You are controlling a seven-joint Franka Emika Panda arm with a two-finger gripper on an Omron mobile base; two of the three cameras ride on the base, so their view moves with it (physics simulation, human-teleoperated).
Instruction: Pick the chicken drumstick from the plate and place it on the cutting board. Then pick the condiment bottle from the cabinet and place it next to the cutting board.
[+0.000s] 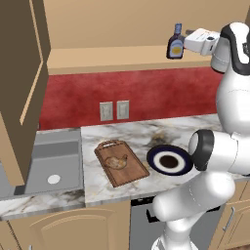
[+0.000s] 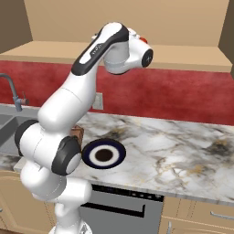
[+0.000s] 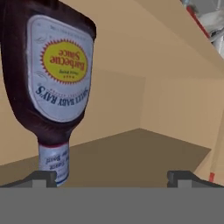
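Reaching into cabinet [image 1: 122, 58] for condiment bottle [image 1: 176, 44], upper right of left base frame, standing on shelf. Gripper [image 3: 113, 177] wide open, nothing held; in hand frame bottle fills upper left, upside-down from hand roll, off-centre toward left fingertip [image 3: 41, 177]. Chicken drumstick [image 1: 117, 161] already on cutting board [image 1: 131, 175], centre-left; plate [image 1: 158, 166] bare beside it. To do well: shift hand so bottle body sits between jaws, advance level, close on body below neck, lift clear of shelf before retracting.
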